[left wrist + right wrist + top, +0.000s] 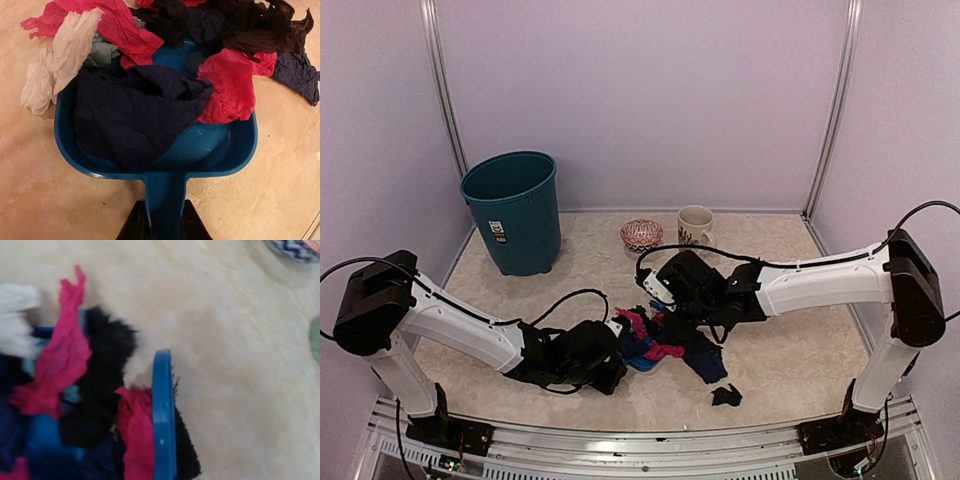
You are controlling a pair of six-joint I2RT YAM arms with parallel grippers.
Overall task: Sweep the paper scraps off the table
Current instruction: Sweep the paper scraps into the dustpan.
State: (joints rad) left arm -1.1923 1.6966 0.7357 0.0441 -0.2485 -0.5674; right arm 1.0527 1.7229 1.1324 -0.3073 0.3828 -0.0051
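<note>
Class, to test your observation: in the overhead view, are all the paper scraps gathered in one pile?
No, one black scrap lies alone on the table, apart from the pile.

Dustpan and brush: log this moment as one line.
left gripper: shut on dustpan handle | right gripper: holds brush at pile edge | paper scraps: heaped in dustpan | one black scrap loose on table

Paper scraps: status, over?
Left gripper shut on dustpan handle; right gripper shut on brush. Most paper scraps in dustpan; black stray on table. Nothing blocking.
</note>
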